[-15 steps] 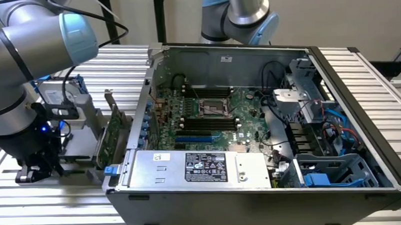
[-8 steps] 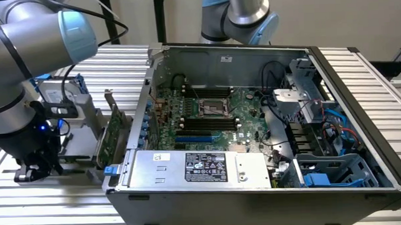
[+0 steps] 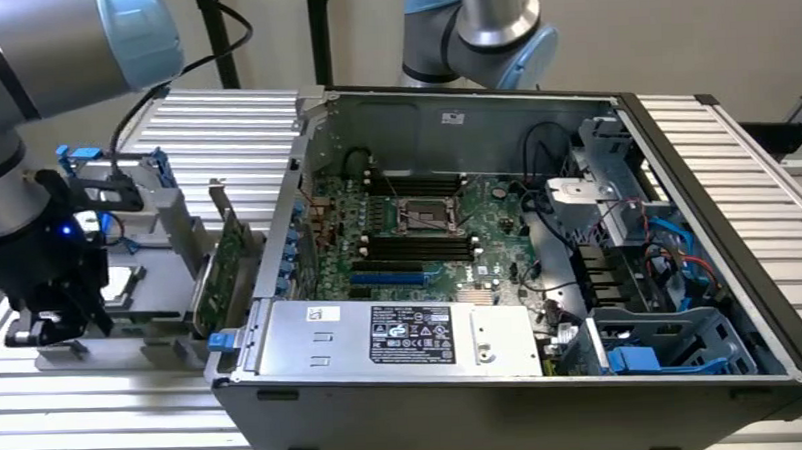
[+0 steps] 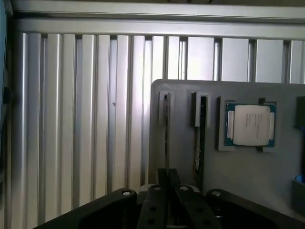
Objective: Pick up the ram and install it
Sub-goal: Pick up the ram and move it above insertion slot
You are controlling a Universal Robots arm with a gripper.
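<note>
The ram (image 4: 167, 136) is held on edge in my gripper above a slot of the grey parts holder (image 4: 181, 157), showing as a thin dark line. My gripper (image 4: 167, 180) sits over the ram's middle, its fingers (image 4: 161, 183) closed tight on either side of the stick. A second thin stick (image 4: 200, 143) with a pale label stands in the neighbouring slot. In the exterior view my gripper (image 3: 56, 332) hangs low over the holder (image 3: 163, 293), at the left of the open computer case (image 3: 514, 381). The black memory slots (image 3: 409, 250) lie on the green motherboard (image 3: 495, 222).
A processor chip (image 4: 250, 125) rests in the holder beside the sticks. A tall green expansion card (image 3: 216, 276) stands between holder and case. A second arm (image 3: 494, 32) rises behind the case. Ribbed aluminium table (image 4: 86, 119) surrounds everything. The power supply (image 3: 392, 335) fills the case's near side.
</note>
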